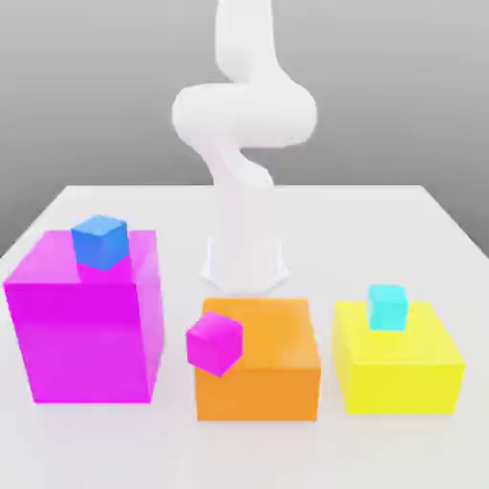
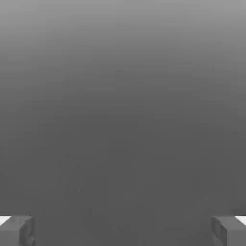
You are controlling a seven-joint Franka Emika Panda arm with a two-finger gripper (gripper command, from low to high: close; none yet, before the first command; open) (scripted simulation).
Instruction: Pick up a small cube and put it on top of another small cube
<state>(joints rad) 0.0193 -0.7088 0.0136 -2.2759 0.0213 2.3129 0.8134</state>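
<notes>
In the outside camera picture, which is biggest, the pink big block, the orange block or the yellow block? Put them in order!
1. Pink big block
2. Orange block
3. Yellow block
Orange and yellow look close, so that order is less sure.

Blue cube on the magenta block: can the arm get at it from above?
Probably yes. The blue cube sits alone on top of the magenta block with nothing over it, and the tool is open and empty. The arm is raised behind the blocks.
</notes>
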